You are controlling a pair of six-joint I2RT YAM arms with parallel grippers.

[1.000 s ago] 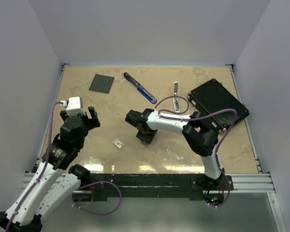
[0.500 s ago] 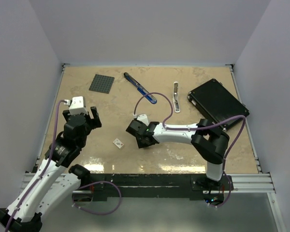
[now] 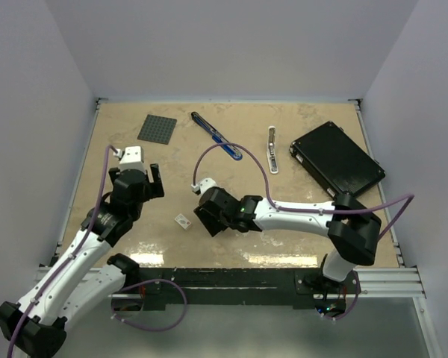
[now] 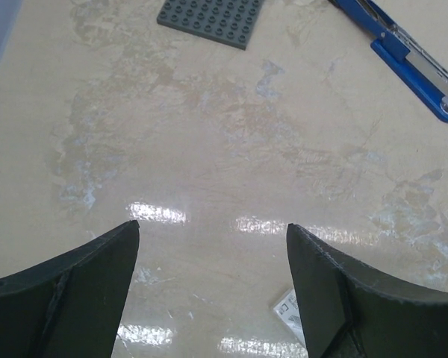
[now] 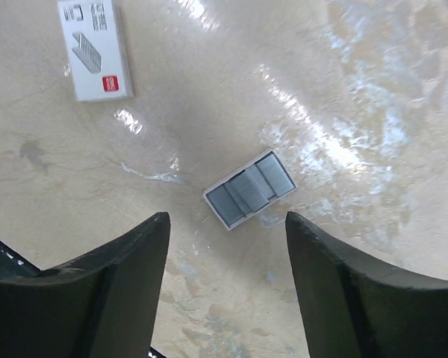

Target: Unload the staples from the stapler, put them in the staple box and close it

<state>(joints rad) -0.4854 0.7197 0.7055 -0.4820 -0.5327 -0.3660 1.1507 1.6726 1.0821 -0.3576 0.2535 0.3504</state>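
The blue and black stapler (image 3: 216, 136) lies at the back of the table, seen also at the top right of the left wrist view (image 4: 412, 54). Grey staples (image 5: 251, 189) lie as short strips in a small white tray just ahead of my right gripper (image 5: 225, 220), which is open with nothing between its fingers. From above, my right gripper (image 3: 211, 220) hangs low over the table's middle and hides that tray. My left gripper (image 3: 140, 181) stands open over bare table to the left (image 4: 213, 227), far from the stapler.
A small white block with dark marks (image 3: 183, 221) lies between the grippers (image 5: 95, 48) (image 4: 287, 317). A grey studded plate (image 3: 157, 128) is at the back left, a slim silver tool (image 3: 272, 149) and a flat black box (image 3: 336, 159) at the right.
My right gripper has risen a little and turned, and its jaws have opened wider. My left arm has come down a little.
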